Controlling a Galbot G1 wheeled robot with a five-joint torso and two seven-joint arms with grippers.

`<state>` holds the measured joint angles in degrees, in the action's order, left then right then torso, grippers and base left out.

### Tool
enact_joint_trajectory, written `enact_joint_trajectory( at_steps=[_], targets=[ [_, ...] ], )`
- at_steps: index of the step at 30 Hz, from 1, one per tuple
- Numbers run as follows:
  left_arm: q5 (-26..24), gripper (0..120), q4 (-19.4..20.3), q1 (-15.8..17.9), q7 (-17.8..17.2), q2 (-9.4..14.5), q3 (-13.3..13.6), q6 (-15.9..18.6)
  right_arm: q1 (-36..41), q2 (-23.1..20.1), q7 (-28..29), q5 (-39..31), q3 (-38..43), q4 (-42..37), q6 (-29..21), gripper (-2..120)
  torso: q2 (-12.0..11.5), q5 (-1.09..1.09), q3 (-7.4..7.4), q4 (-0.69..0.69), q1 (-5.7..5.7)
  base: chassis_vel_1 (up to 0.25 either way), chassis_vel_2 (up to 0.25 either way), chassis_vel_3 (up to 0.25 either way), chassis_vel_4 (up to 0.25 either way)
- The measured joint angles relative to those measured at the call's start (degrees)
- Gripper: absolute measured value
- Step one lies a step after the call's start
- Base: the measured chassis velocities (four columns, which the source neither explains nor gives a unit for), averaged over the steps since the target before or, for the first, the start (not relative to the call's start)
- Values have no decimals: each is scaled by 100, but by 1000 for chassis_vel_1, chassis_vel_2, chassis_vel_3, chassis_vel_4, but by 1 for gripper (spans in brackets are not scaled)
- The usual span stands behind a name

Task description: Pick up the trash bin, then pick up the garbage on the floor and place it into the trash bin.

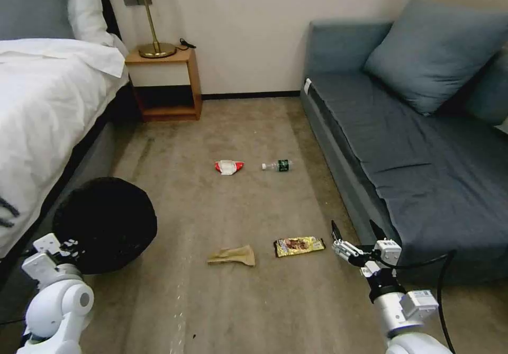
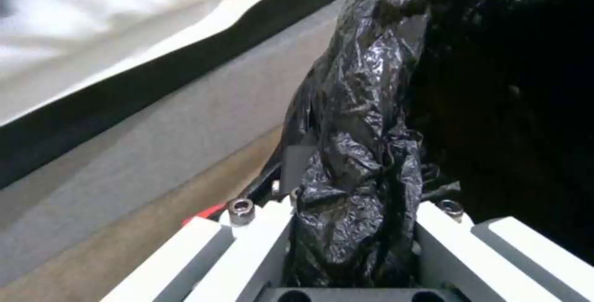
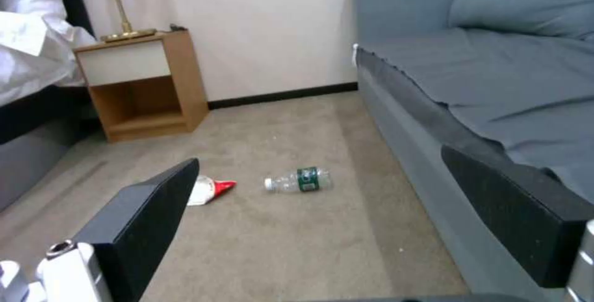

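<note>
The trash bin [image 1: 106, 221], covered by its black bag, is at the left beside the bed. My left gripper [image 1: 69, 248] is shut on the bin's bag-lined rim [image 2: 356, 200], with crumpled black plastic pinched between its white fingers [image 2: 248, 251]. On the carpet lies the garbage: a tan paper scrap [image 1: 233, 256], a gold wrapper [image 1: 299, 246], a red-and-white packet [image 1: 229, 166] [image 3: 207, 189] and a small clear bottle [image 1: 278, 165] [image 3: 299, 180]. My right gripper [image 1: 357, 231] hovers open by the sofa's front, right of the gold wrapper, its black pads [image 3: 148, 214] wide apart.
A white-sheeted bed [image 1: 37, 110] runs along the left, a blue-grey sofa [image 1: 413, 147] along the right. A wooden nightstand [image 1: 166, 87] with a brass lamp stands against the far wall. The carpet strip between bed and sofa holds the litter.
</note>
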<state>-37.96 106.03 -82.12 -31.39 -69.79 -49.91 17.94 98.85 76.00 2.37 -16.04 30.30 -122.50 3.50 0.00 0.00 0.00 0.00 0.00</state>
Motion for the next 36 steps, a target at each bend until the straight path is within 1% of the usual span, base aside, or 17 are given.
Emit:
enact_joint_trajectory(
  at_steps=[14, 16, 18, 20, 21, 24, 25, 26, 27, 28, 30, 32, 33, 35, 36],
  targets=[
    [3, 2, -38, 14, 21, 10, 6, -21, -9, 24, 4, 59, -28, 47, -43, 100, 0, 0, 0, 0, 0, -125, 122, 123, -125],
    [2, 2, -52, 10, 45, 22, 11, -23, 0, -72, 10, 40, -49, 45, -189, 100, 0, 1, 0, -1, 0, -78, 78, 92, -105],
    [2, 2, -56, 7, 56, 31, 12, -22, -6, -144, 5, 33, -50, 46, -225, 100, 0, 0, 1, -1, 0, -66, 65, 26, -63],
    [2, 2, -61, 0, 84, 48, 13, -23, -66, -348, -43, 16, -47, 77, -280, 100, 0, 1, 0, -2, 0, 0, 0, 0, 0],
    [1, 2, -64, -2, 104, 51, 0, -23, -154, -545, -97, -30, -43, 130, -328, 100, 0, 1, 0, -1, 0, 0, 0, 0, 0],
    [0, 2, -65, 0, 111, 45, -14, -23, -239, -685, -126, -76, -47, 173, -384, 100, 0, 0, 0, -1, 0, 0, 0, 0, 0],
    [-1, 2, -62, -2, 116, 27, -28, -23, -422, -937, -167, -166, -85, 246, -498, 100, 0, 2, 0, -1, 0, 0, 0, 0, 0],
    [-2, 2, -53, -6, 119, 19, -30, -23, -483, -1012, -182, -193, -101, 268, -528, 100, 0, 2, 0, -1, 0, 0, 0, 0, 0],
    [-3, 2, -24, -20, 124, -1, -32, -24, -668, -1237, -258, -282, -150, 339, -598, 100, 0, 2, 0, 0, 0, 0, 0, 0, 0],
    [-3, 2, -24, -20, 124, -1, -32, -24, -668, -1237, -258, -282, -150, 339, -598, 100, 0, 2, 0, 0, 0, 0, 0, 0, 0],
    [-3, 2, 66, -56, 129, -61, -36, -27, -1150, -1795, -580, -477, -331, 555, -792, 100, 0, 2, 0, 0, 0, 0, 0, 0, 0],
    [6, 2, 129, -85, 131, -108, -43, -41, -1755, -2428, -789, -540, -762, 887, -968, 100, 0, 0, 1, 0, 0, 0, 0, 0, 0],
    [6, 2, 129, -85, 131, -108, -43, -41, -1755, -2428, -789, -540, -762, 887, -968, 100, 0, 0, 1, 0, 0, 0, 0, 0, 0],
    [20, 2, 201, -122, 134, -124, -49, -42, -2638, -2941, -1042, -637, -1548, 1341, -1129, 100, 0, 2, 1, 0, 0, 0, 0, 0, 0],
    [44, 2, 236, -135, 136, -125, -54, -42, -3095, -3054, -1110, -684, -1922, 1557, -1176, 100, 0, 0, 0, -1, 0, 0, 0, 0, 0]
  ],
)
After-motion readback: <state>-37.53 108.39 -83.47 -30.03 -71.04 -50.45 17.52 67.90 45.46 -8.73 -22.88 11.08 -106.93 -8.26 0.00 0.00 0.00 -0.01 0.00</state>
